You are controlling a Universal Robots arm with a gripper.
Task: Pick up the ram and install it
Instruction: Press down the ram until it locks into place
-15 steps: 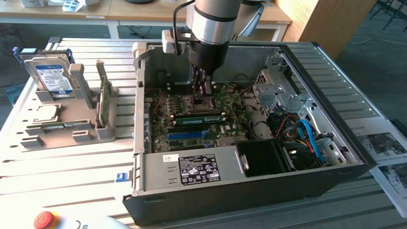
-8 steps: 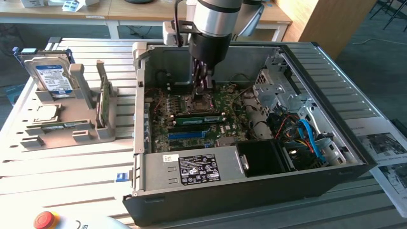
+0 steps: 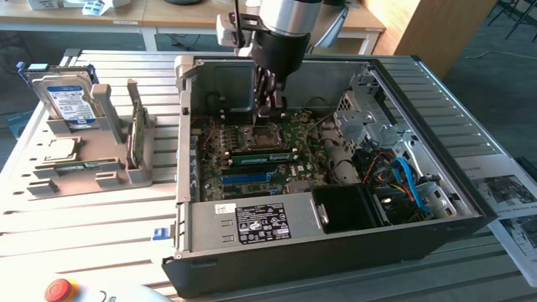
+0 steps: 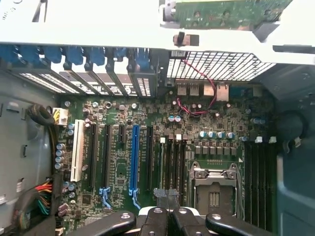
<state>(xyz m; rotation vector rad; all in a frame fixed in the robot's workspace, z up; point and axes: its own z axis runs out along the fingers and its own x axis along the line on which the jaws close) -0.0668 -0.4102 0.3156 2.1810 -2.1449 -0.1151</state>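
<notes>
Exterior view first: your gripper (image 3: 270, 112) hangs inside the open computer case (image 3: 470, 207), low over the motherboard (image 3: 285, 135) beside the CPU socket (image 3: 254, 134). From the wrist view you can see its fingers (image 4: 161, 216) drawn together with nothing between them, so the claw is closed and empty. The ram (image 3: 133, 123) stands on edge in the grey holder (image 3: 100, 165) outside the case, toward the exterior view's left, well apart from the gripper, with the hard drive (image 3: 67, 100) propped just beyond it. A green stick (image 3: 261, 156) already sits in a slot on the board; whether that one is fully seated you cannot tell from here. Watch the risks: the closed fingers sit close to the socket's exposed contacts and the small capacitors (image 4: 212, 133), so a careless sideways move could scrape or bend them. The red wire (image 4: 197, 98) near the rear panel could snag. Judging by the layout, the case wall (image 3: 186, 126) stands between gripper and holder, and a low exit path would strike it.
</notes>
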